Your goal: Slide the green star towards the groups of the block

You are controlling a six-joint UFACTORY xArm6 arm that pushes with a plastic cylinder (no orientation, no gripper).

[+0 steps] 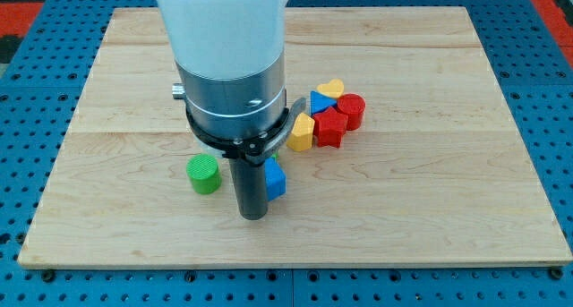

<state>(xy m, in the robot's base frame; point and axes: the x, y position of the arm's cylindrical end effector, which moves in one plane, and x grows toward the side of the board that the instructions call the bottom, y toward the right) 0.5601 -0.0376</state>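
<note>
the arm's housing (228,65) stands over the middle of the wooden board (466,208), my tip showing below it, and the green star, if it lies beneath, does not show. a green cylinder (204,174) and a blue block (275,178) flank the housing, likely near the push line. the cluster toward the top right, yellow heart (333,88), blue triangle (320,102), red cylinder (353,109), red star (331,126), yellow block (302,133), has bare board around it, far from every edge.
</note>
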